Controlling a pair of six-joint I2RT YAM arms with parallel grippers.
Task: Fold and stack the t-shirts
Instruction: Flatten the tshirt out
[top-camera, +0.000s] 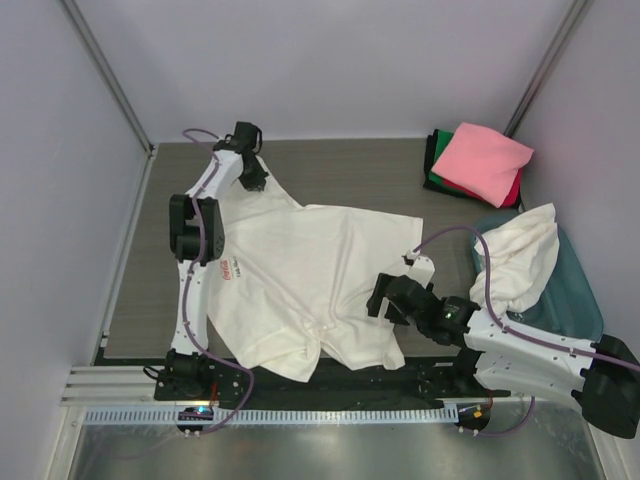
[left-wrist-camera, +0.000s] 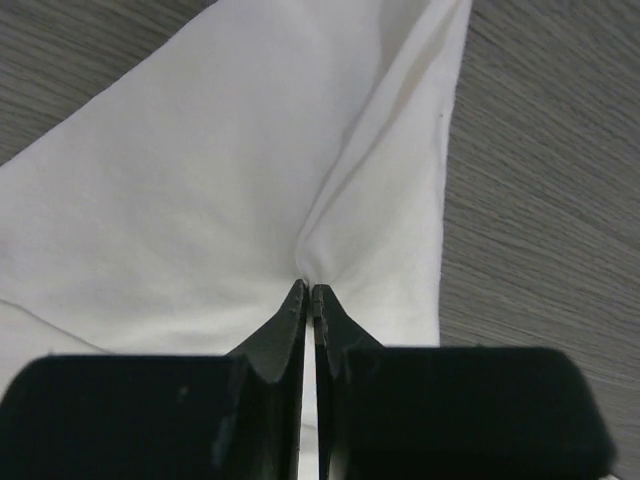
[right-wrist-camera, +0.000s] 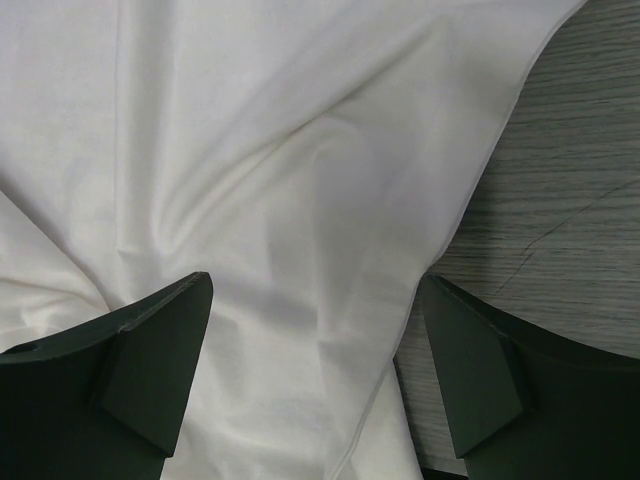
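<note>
**Top view.**
- Cream-white t-shirt (top-camera: 310, 280): spread across the middle of the grey wood-grain counter (top-camera: 340, 170), rumpled, with a small red chest mark (top-camera: 228, 270) near its left edge.
- Left arm (top-camera: 195, 225): reaches to the upper left of the frame. The left jaws sit at the shirt's far corner, and the cloth is drawn up to a point there.
- Right arm (top-camera: 520, 350): comes in from the lower right. The right jaws are over the shirt's right-hand edge, lower centre.
- Folded stack, upper right: pink t-shirt (top-camera: 480, 160) on top, with edges of green (top-camera: 437, 178), red (top-camera: 513, 192) and black (top-camera: 432, 150) cloth beneath it.
- Teal tub (top-camera: 570, 290), right edge: a second white t-shirt (top-camera: 520, 260) is heaped in it and spills over the rim.

**Left wrist view.**
- The left jaws are closed tight on a pinch of the cream-white t-shirt (left-wrist-camera: 250, 170), and folds fan out from the grip.
- Bare counter (left-wrist-camera: 560, 200) shows on the right.

**Right wrist view.**
- The right jaws are spread wide and grip nothing.
- The shirt (right-wrist-camera: 280, 200) lies beneath and between them, its hem running down towards the right-hand tip.
- I cannot tell whether the tips touch the cloth.
</note>
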